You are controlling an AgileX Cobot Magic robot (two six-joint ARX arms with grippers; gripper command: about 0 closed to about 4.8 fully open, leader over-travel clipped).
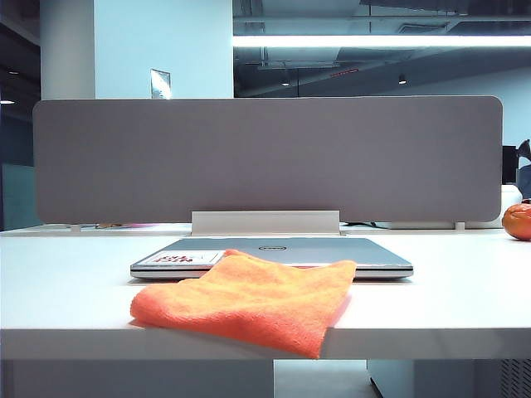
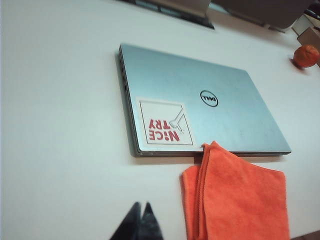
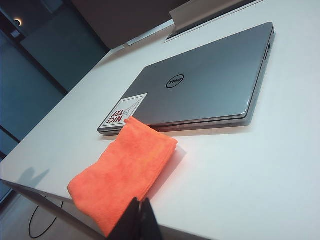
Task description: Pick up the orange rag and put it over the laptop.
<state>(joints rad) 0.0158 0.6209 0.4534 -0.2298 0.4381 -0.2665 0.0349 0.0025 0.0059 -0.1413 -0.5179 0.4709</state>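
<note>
On white worktop (image 1: 66,290), approach step only: nothing grasped. Left gripper (image 2: 139,209) closed, empty, hovering beside orange rag (image 1: 249,300); must open, descend onto it. Rag folded, fuzzy, corner resting on laptop (image 1: 332,249) front edge, overhanging worktop edge. Right gripper (image 3: 139,204) closed, empty, held back short of rag.

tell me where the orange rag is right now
The orange rag lies folded on the white table's near edge, centre of the exterior view, one corner resting against the closed laptop's front edge.

- Exterior view: low, level with the table (image 1: 66,290) edge, facing the divider panel (image 1: 265,157).
- Both wrist views look down obliquely from above; all share the laptop (image 2: 200,100) and orange rag (image 3: 125,170).
</note>
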